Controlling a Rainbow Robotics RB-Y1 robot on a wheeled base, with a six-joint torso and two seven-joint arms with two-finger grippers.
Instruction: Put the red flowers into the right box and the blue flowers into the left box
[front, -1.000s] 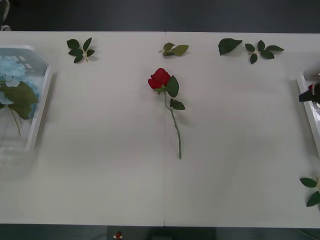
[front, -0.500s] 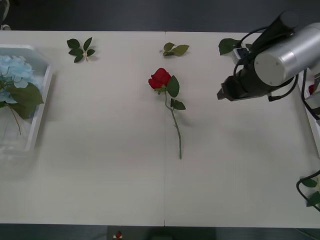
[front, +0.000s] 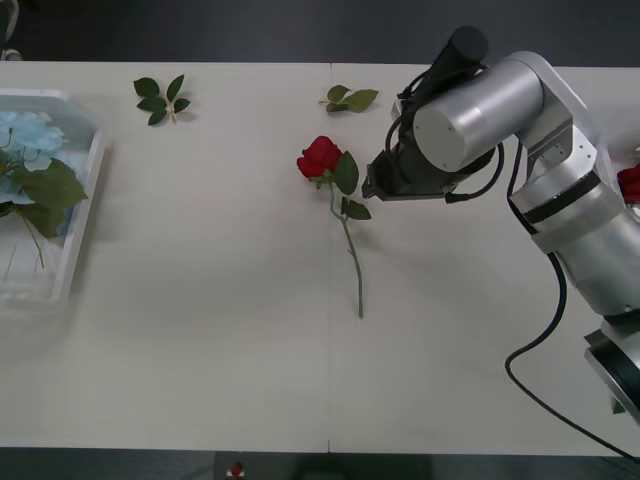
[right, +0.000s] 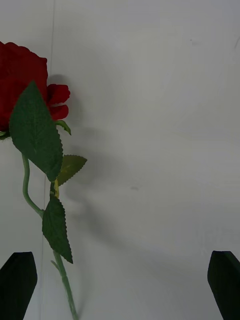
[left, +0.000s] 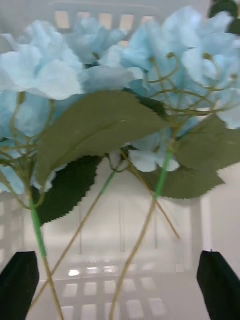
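The right gripper (right: 120, 285) has its black fingers spread wide and empty, hovering at the centre of the front view just right of the one red rose (front: 320, 157) lying on the table (front: 200, 330). The left gripper (left: 119, 285) is likewise spread apart, above the blue flowers (left: 100, 65) inside the left box (front: 85, 200) at the left edge. Leaf sprigs (front: 160, 98) dot the top.
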